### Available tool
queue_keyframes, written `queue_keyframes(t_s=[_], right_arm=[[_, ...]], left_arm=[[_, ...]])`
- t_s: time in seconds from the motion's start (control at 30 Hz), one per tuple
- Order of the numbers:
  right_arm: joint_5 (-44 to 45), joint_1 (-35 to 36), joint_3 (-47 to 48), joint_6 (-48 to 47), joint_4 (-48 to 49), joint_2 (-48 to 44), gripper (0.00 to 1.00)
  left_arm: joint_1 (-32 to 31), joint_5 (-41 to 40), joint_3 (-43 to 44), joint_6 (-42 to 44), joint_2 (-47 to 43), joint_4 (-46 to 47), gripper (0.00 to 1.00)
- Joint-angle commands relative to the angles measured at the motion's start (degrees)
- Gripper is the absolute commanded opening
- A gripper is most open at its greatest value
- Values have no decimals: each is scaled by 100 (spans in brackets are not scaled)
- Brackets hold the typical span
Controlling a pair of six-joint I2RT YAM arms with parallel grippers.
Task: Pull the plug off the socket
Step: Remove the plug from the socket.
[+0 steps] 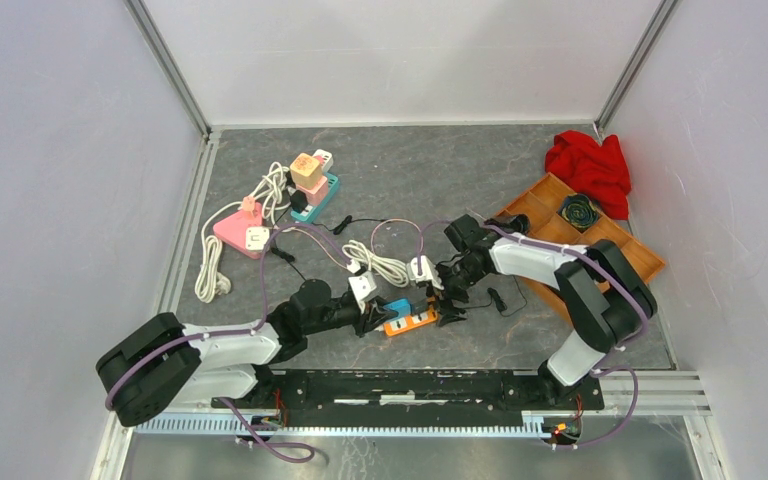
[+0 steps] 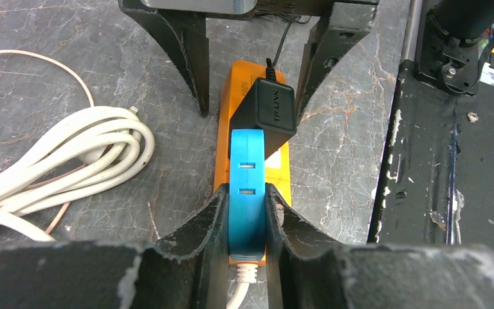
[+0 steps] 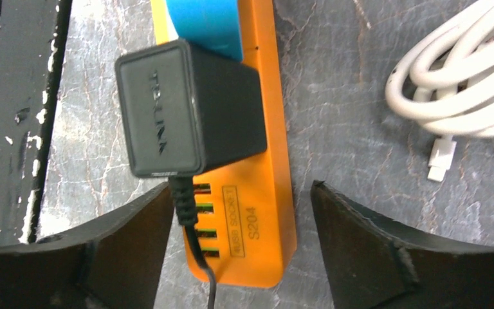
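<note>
An orange socket strip (image 2: 278,170) under a raised blue block (image 2: 247,183) lies flat on the grey table, also in the top view as the strip (image 1: 412,321). A black TP-LINK plug (image 3: 180,109) sits on the end of the blue block, its thin black cord running off the strip's end (image 3: 264,219). My left gripper (image 2: 247,193) is shut on the blue block, one finger on each side. My right gripper (image 3: 241,187) is open, and its fingers (image 2: 186,51) straddle the strip's end just short of the plug (image 2: 273,106), touching nothing.
A coiled white cable (image 2: 83,161) lies beside the strip, and in the top view the white cable (image 1: 385,265) is behind it. Far left are a pink strip (image 1: 243,230) and a teal strip (image 1: 315,195) with plugs. A wooden tray (image 1: 615,240) and red cloth (image 1: 590,165) sit right. The black base rail (image 2: 437,161) is close.
</note>
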Motion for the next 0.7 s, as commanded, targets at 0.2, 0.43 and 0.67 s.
queue_keyframes(t_s=[0.2,0.43,0.67], right_arm=[[-82,-56,-129,-269,-340,-632,93],[-135,-82,-92,-257,-358,-1107,98],[-91,-153,-61,-313,-414,-1447,98]], left_arm=[[-123,171,94,-27,132,292,2],[-181,50,75,-18,137,298,7],[-190,46,47,-18,149,292,14]])
